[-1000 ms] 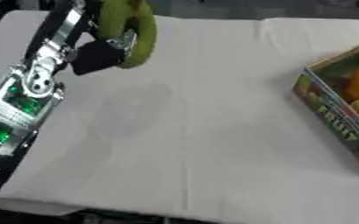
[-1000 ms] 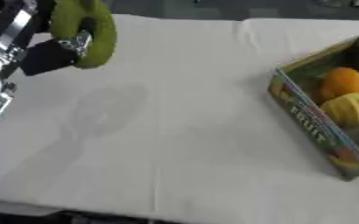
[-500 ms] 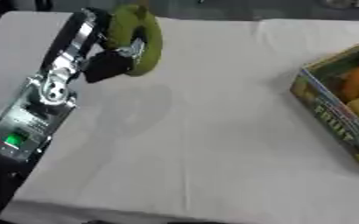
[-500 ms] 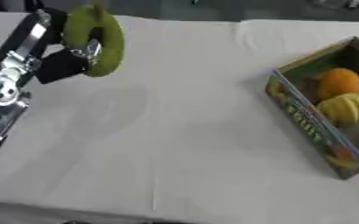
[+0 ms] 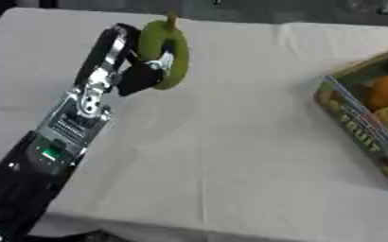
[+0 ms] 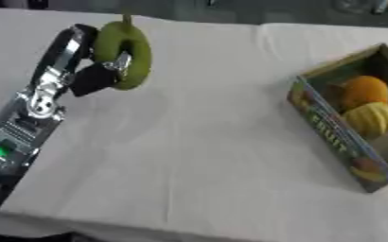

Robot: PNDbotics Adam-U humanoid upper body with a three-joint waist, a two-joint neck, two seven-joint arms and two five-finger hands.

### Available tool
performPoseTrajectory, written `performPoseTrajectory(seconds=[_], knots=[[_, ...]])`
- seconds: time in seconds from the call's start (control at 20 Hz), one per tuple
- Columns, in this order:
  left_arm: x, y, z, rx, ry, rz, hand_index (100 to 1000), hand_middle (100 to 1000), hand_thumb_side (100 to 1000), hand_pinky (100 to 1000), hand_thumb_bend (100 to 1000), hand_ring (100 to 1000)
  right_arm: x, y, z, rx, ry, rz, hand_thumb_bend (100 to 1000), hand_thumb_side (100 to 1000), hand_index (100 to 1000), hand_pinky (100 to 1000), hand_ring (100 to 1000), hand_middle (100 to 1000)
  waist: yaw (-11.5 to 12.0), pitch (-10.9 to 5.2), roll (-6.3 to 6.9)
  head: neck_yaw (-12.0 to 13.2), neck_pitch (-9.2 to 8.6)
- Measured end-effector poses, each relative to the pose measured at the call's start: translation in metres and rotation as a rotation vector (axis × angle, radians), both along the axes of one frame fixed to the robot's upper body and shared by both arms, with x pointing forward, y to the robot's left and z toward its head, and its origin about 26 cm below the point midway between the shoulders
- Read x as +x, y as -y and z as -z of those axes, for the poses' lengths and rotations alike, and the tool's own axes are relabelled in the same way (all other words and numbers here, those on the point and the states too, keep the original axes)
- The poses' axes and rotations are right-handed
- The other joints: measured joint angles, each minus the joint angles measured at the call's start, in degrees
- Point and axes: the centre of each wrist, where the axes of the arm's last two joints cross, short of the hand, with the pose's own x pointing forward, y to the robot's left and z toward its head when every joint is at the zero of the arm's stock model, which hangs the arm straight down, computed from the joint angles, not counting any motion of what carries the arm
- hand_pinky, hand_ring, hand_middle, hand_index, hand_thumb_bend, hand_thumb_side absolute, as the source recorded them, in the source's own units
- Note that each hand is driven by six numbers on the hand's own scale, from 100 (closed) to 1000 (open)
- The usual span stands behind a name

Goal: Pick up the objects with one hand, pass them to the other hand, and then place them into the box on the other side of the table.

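Curled fingers point(image 5: 152, 75) of the left hand point(image 5: 139, 71) are gripping a green pear-like fruit point(image 5: 166, 52), holding it above the white tablecloth point(image 5: 230, 142) at the table's left; well apart at the right edge, the box point(image 6: 330, 127) is holding an orange fruit point(image 6: 365, 90) and a yellow one point(image 6: 369, 118).

White-clothed table point(image 6: 206, 156), fruit box point(image 6: 334, 134) at right
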Motion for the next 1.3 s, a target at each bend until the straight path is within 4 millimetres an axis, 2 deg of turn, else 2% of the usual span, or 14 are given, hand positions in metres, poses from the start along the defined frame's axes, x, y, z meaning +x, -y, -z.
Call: performPoseTrajectory(seconds=[0.2,0.7,1.0,1.3], knots=[[0.003,0.011,0.009,-0.038,0.019,0.027,321,380,454,446,100,453,0.015,-0.011,-0.004,-0.048,-0.033,-0.033,100,666,827,831,695,812,0.0,-0.78,-0.46,-0.63,0.02],[0.003,0.033,0.023,-0.104,0.067,0.114,321,381,476,448,100,454,0.036,-0.026,0.026,-0.124,-0.166,-0.064,100,766,851,827,717,846,0.27,-1.02,-1.06,-5.38,0.02],[0.004,0.045,0.028,-0.108,0.075,0.16,320,380,484,448,100,454,0.043,-0.038,0.03,-0.17,-0.187,-0.114,100,739,857,828,730,852,0.66,-1.02,-1.32,-6.3,0.02],[0.008,0.054,0.034,-0.106,0.086,0.191,316,378,489,446,100,452,0.049,-0.049,0.026,-0.223,-0.184,-0.169,100,740,861,827,739,855,1.12,-1.02,-1.64,-6.91,0.03]])
